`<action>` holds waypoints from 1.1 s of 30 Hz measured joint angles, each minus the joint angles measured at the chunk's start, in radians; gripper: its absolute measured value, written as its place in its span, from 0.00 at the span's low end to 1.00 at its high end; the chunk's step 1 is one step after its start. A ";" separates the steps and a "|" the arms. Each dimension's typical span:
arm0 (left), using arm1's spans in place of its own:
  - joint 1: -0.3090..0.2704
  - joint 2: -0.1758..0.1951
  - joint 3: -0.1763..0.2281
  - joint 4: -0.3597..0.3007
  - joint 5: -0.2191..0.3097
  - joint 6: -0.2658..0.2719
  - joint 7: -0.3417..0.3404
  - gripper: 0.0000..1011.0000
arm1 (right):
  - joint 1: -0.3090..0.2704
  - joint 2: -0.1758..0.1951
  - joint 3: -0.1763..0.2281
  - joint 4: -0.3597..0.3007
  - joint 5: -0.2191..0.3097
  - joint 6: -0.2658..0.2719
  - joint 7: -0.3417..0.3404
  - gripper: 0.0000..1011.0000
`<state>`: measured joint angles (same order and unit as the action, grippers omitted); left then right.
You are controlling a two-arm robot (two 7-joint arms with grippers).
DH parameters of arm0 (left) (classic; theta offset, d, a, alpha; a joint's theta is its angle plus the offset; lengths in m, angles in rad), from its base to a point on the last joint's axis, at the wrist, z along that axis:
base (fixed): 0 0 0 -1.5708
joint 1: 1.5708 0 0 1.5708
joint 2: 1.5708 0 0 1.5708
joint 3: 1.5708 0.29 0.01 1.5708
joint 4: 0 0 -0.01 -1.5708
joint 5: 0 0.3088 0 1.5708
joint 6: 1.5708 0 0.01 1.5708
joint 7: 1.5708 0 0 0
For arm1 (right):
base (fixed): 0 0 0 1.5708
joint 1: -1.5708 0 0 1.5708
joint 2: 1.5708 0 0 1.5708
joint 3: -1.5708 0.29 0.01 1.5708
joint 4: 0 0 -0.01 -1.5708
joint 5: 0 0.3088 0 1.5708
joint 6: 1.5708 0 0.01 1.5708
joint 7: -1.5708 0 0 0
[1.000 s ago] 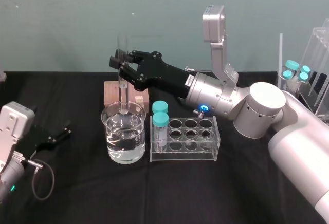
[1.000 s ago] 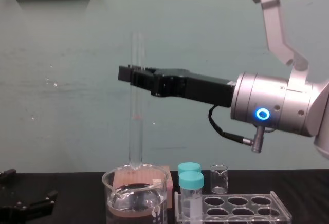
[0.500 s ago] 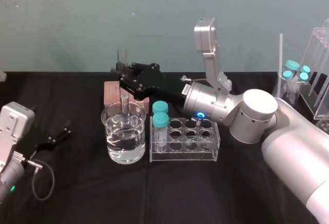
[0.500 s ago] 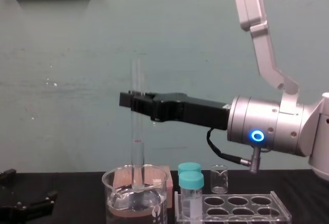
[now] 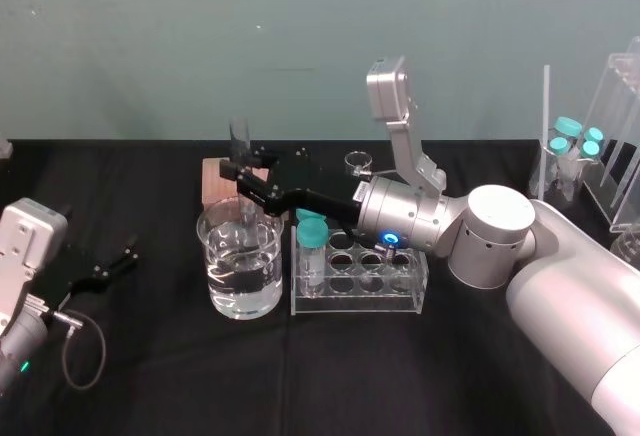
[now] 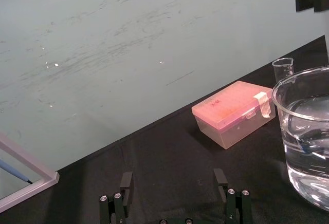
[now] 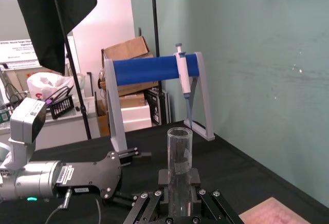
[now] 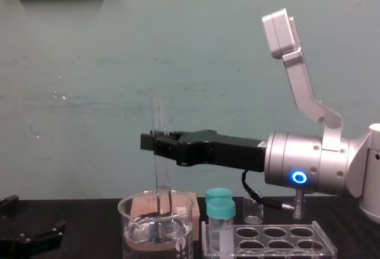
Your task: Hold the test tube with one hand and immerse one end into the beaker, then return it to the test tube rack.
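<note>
The right tool point(image 8: 155, 142) is pinched tight on the test tube point(image 8: 158, 119) and holds it straight up. The tube's bottom end is down inside the beaker point(image 5: 214, 251) of water (the big one, just left of the test tube rack point(image 5: 356, 303)). The left tool point(image 5: 112, 266) sits at the near left of the worktop point(image 5: 200, 381), fingers apart, well away.

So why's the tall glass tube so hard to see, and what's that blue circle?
Chest view: the long clear glass test tube, held by the right gripper, lets the wall show through, leaving only its edges; the blue circle is the arm's glowing ring light. Head view: white glints on the water in the large clear glass beaker; the left gripper lies open at the left.
</note>
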<state>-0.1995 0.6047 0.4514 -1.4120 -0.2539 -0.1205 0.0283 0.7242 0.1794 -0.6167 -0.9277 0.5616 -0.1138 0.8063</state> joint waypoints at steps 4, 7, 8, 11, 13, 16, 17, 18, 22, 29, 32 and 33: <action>0.000 0.000 0.000 0.000 0.000 0.000 0.000 0.99 | 0.000 -0.002 -0.001 0.013 -0.007 0.000 0.005 0.22; 0.000 0.000 0.000 0.000 0.000 0.000 0.000 0.99 | 0.000 -0.004 -0.001 0.022 -0.011 0.002 0.010 0.22; 0.000 0.000 0.000 0.000 0.000 0.000 0.000 0.99 | 0.000 -0.004 -0.001 0.023 -0.011 0.003 0.010 0.22; 0.000 0.000 0.000 0.000 0.000 0.000 0.000 0.99 | -0.001 -0.006 0.000 0.028 -0.012 0.003 0.013 0.22; 0.000 0.000 0.000 0.000 0.000 0.000 0.000 0.99 | -0.001 -0.007 0.002 0.030 -0.013 0.003 0.014 0.22; 0.000 0.000 0.000 0.000 0.000 0.000 0.000 0.99 | 0.000 -0.009 0.004 0.033 -0.013 0.003 0.017 0.22; 0.000 0.000 0.000 0.000 0.000 0.000 0.000 0.99 | 0.000 -0.010 0.005 0.034 -0.013 0.003 0.017 0.22; 0.000 0.000 0.000 0.000 0.000 0.000 0.000 0.99 | 0.000 -0.011 0.006 0.035 -0.014 0.003 0.017 0.22; 0.000 0.000 0.000 0.000 0.000 0.000 0.000 0.99 | 0.000 -0.014 0.008 0.038 -0.016 -0.001 0.017 0.22; 0.000 0.000 0.000 0.000 0.000 0.000 0.000 0.99 | 0.000 -0.019 0.013 0.043 -0.019 -0.012 0.020 0.22; 0.000 0.000 0.000 0.000 0.000 0.000 0.000 0.99 | 0.000 -0.020 0.014 0.045 -0.020 -0.014 0.022 0.22; 0.000 0.000 0.000 0.000 0.000 0.000 0.000 0.99 | 0.000 -0.020 0.014 0.045 -0.021 -0.014 0.022 0.22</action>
<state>-0.1995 0.6047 0.4514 -1.4120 -0.2539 -0.1205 0.0283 0.7247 0.1598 -0.6027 -0.8831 0.5411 -0.1277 0.8288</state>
